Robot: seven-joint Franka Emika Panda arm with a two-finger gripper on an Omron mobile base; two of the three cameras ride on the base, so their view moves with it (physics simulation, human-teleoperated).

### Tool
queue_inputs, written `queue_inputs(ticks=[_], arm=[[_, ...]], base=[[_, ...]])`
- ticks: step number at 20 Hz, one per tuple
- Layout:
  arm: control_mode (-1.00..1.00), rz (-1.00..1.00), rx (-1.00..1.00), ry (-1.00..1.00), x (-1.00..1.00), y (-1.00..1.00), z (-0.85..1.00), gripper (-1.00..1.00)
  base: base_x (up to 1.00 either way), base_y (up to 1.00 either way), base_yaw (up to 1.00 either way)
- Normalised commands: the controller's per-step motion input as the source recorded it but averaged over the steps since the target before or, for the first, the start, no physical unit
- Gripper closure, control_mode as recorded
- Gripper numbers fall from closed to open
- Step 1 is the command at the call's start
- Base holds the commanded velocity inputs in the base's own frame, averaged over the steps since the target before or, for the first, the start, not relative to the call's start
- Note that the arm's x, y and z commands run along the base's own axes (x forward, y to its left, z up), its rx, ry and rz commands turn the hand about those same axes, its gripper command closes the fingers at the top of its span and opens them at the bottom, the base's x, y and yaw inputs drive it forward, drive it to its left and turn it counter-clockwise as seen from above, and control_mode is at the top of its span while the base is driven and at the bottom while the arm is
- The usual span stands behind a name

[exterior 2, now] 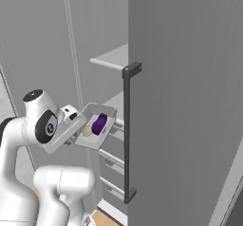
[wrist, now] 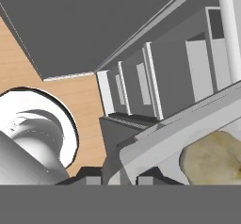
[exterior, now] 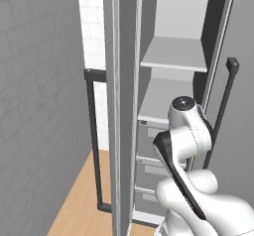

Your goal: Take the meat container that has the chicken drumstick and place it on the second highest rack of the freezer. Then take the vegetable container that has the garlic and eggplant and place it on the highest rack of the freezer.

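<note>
In the left base view, a grey wall fills the left of the frame. Beside it stands the open door of the freezer (exterior: 124,106), seen on its edge, with a long dark handle (exterior: 93,141) on it. To the right of the door, in the upper middle of the frame, sits the highest rack (exterior: 176,54), a flat pale board. The lower shelf board (exterior: 166,98) lies under it, and grey drawers (exterior: 149,170) come below that. The white arm (exterior: 191,141) rises from the lower right of the frame and covers part of the drawers.

In the right base view, the arm stands in the lower left. The gripper (exterior 2: 78,125) is just left of the middle, and its two fingers are pinched onto the near edge of a clear vegetable container (exterior 2: 97,125) (it is tipped a little). Inside the container lie the pale garlic (exterior 2: 87,131) on the left and the dark purple eggplant (exterior 2: 99,124) right beside it. The container hangs in front of the freezer's drawers, lower than the highest rack and about level with the lower shelf board. A big grey door with a dark bar handle fills the right of this frame.

In the hand view, the wood floor (wrist: 80,100) shows at the left, the drawer fronts in the middle, and the container's rim with the garlic at the lower right.
</note>
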Motion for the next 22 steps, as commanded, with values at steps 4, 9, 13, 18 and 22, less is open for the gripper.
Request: queue_inputs(ticks=[4,9,13,18,22], arm=[[1.00,0.00,0.00,0.00,0.00,0.00,0.00,1.00],[1.00,0.00,0.00,0.00,0.00,0.00,0.00,1.00],[1.00,0.00,0.00,0.00,0.00,0.00,0.00,1.00],[-1.00,0.00,0.00,-0.20,0.10,0.04,0.29,1.00],[-1.00,-0.01,0.00,-0.15,0.28,0.09,0.77,1.00]], base=[[0.09,0.00,0.00],[0.00,0.00,0.00],[0.00,0.00,0.00],[0.00,0.00,0.00],[0.00,0.00,0.00]])
